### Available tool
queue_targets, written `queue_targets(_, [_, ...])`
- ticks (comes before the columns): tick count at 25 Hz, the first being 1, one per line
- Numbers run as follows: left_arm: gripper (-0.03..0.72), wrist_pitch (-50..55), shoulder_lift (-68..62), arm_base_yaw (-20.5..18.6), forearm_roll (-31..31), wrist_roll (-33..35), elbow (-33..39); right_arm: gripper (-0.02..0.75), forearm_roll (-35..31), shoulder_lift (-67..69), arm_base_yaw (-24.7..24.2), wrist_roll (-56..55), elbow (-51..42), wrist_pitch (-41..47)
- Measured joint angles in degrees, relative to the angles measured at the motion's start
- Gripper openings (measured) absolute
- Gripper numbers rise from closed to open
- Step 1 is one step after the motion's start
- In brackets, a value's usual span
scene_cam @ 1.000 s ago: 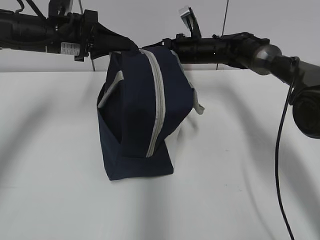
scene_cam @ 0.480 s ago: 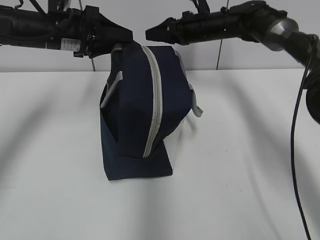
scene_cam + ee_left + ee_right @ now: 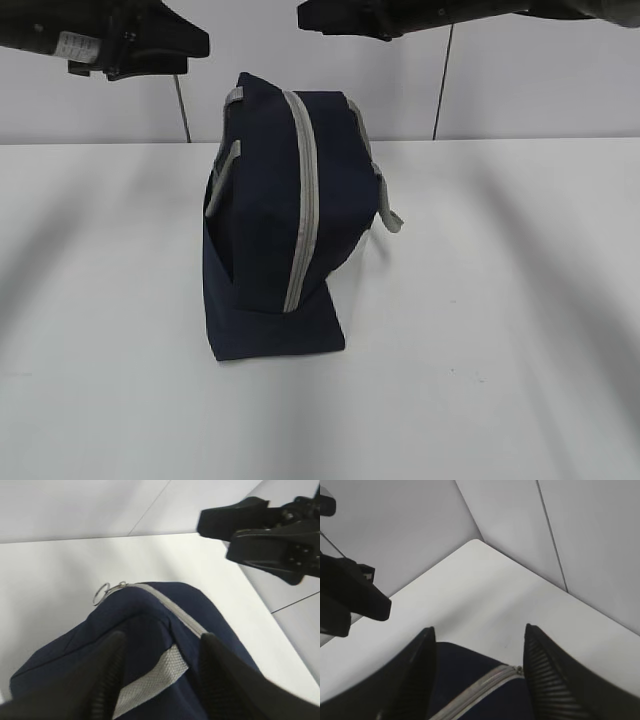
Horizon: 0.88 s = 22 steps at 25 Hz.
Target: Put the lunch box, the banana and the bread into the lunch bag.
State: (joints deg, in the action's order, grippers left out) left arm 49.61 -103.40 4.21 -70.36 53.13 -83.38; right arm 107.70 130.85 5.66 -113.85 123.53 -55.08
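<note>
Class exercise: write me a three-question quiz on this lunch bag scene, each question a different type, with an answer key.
1. True or false: the left gripper is clamped on the lunch bag.
2. The bag's zipper looks: A) closed B) wide open C) missing.
3. Fill in: in the left wrist view, the zipper pull ends in a metal ____.

Key: 1 false, its jaws stand apart above the bag; 2 A; 3 ring.

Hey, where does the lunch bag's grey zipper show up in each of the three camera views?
Exterior view: the grey zipper runs down the middle of the lunch bag, centre of the picture.
Left wrist view: it crosses the bag's top, starting at the ring pull.
Right wrist view: a short stretch at bottom centre.
Shared landmark: the white table.
</note>
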Motion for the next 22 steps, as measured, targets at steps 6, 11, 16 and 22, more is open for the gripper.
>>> queue_targets(6, [0.304,-0.9,6.4,0.0,17.3,-14.1,0.0,0.406,0.0,-14.1,0.0,2.6,-18.4,3.3])
queue_targets(11, [0.29,6.4,11.0,0.0,29.5,-23.0,0.0,0.405,0.0,-27.1,0.1,5.3,-34.0,11.0])
queue_targets(16, [0.271,11.8,16.6,0.0,38.4,-30.7,0.8,0.405,-0.3,-39.7,1.8,7.8,-48.2,21.1])
queue_targets(22, [0.255,12.7,27.7,0.0,44.8,-34.8,8.7,0.405,-0.7,-51.2,8.4,10.7,-63.1,34.8])
